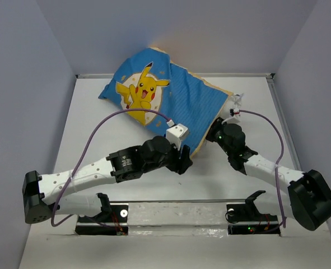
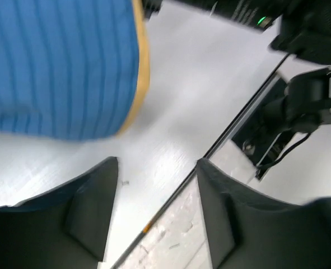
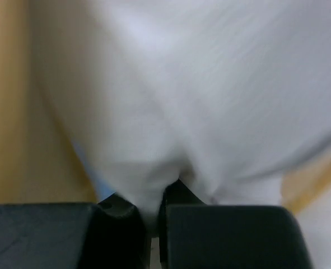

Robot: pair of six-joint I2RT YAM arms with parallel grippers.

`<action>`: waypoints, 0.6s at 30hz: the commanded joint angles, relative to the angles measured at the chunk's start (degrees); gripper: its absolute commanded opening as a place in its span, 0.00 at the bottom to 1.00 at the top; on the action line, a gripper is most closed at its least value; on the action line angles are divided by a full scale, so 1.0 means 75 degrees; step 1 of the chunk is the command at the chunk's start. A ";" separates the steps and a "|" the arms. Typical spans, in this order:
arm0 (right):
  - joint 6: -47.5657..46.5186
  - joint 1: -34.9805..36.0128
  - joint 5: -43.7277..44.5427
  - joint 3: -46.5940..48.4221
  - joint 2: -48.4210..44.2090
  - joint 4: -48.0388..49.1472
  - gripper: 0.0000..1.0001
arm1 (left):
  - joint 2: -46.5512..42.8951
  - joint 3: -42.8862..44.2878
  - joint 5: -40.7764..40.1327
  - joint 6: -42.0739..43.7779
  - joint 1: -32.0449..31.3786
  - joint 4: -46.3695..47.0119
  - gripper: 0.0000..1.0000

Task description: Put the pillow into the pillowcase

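Right of centre in the top view, the right gripper (image 3: 157, 204) clenches the white pillow (image 3: 199, 101), likely to feed it into the pillowcase (image 1: 165, 95). The left gripper (image 2: 157, 168) hangs open and empty beside the hem.

Room over table (image 1: 84, 106) left of pillowcase (image 1: 179, 101); pillowcase bulk, right arm (image 1: 260, 165) block centre-right; walls (image 1: 19, 112) close sides.

Pillowcase (image 1: 176, 95) (blue up) on table (image 1: 210, 179)

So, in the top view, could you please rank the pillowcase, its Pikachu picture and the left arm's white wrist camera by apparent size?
Largest: pillowcase.
Then: Pikachu picture.
Smallest: white wrist camera, even though it sits nearer the camera.
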 commanded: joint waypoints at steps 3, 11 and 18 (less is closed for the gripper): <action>0.0648 -0.0100 0.0948 -0.0380 0.0383 0.0605 0.00 | -0.0203 -0.1520 -0.1376 -0.0842 -0.0190 0.0311 0.75; 0.0402 -0.0428 0.0950 0.1297 0.0723 -0.0465 0.00 | -0.0243 -0.3007 -0.1544 -0.1418 -0.0213 0.0870 0.76; 0.0472 -0.0428 0.0891 0.1157 0.0512 -0.0571 0.00 | 0.1023 -0.4053 -0.2106 -0.2062 0.0056 0.4410 0.92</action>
